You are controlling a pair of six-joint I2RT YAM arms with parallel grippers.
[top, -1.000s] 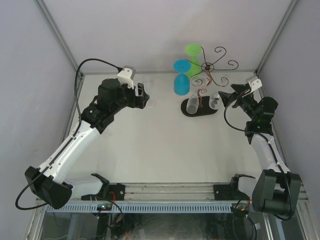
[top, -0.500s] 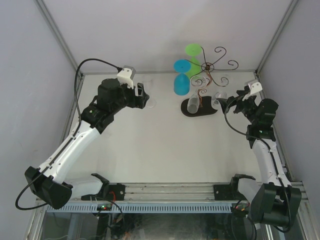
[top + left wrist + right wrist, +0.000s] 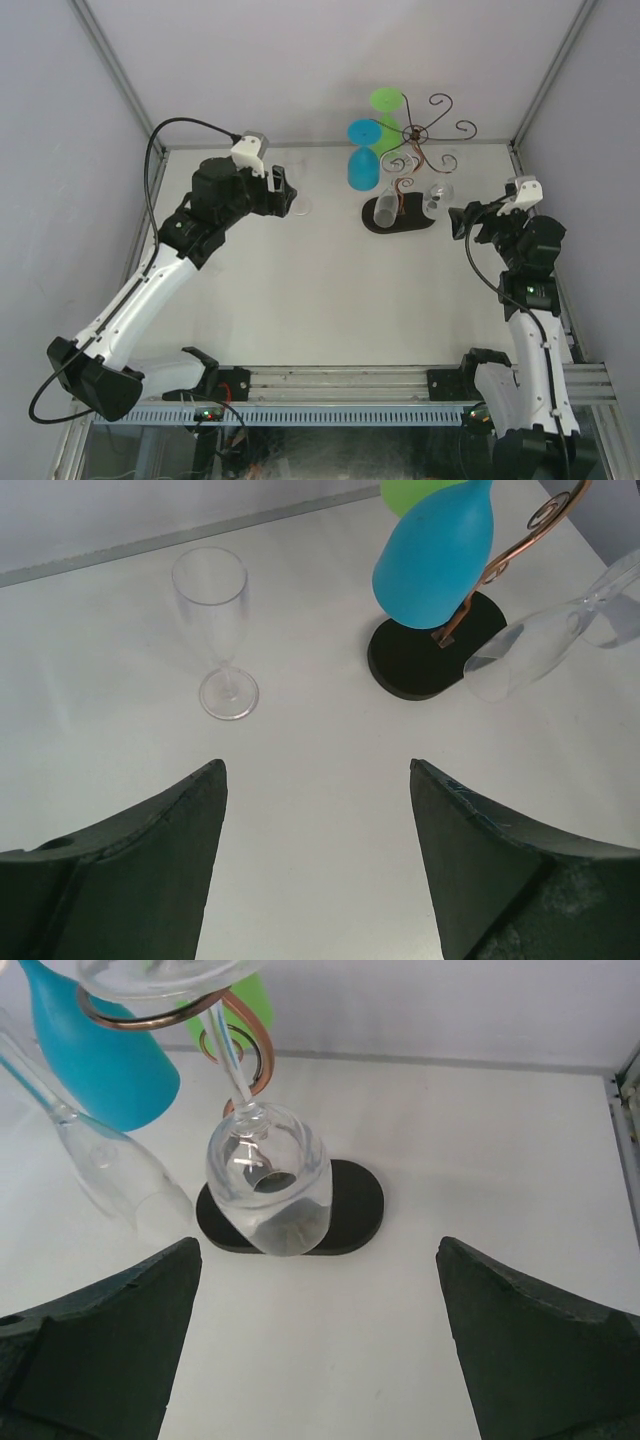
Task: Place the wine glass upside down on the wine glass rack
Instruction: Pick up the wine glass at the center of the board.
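The wire rack (image 3: pixel 415 133) stands on its black oval base (image 3: pixel 410 223) at the back right. A clear wine glass (image 3: pixel 268 1182) hangs upside down from a curled arm, bowl just above the base (image 3: pixel 352 1207); it also shows in the top view (image 3: pixel 437 196). My right gripper (image 3: pixel 318 1250) is open and empty, a short way in front of that glass, and it shows in the top view (image 3: pixel 459 221). My left gripper (image 3: pixel 315 780) is open and empty, with a clear flute (image 3: pixel 215 630) standing upright on the table just ahead of it.
A blue glass (image 3: pixel 363 166), a green glass (image 3: pixel 387 104) and a clear flute (image 3: pixel 384 209) also hang from the rack. The enclosure walls rise close behind the rack and at the table's right edge.
My right gripper has drawn back from the rack toward the near right, leaving the clear wine glass hanging there. The left arm has hardly moved.
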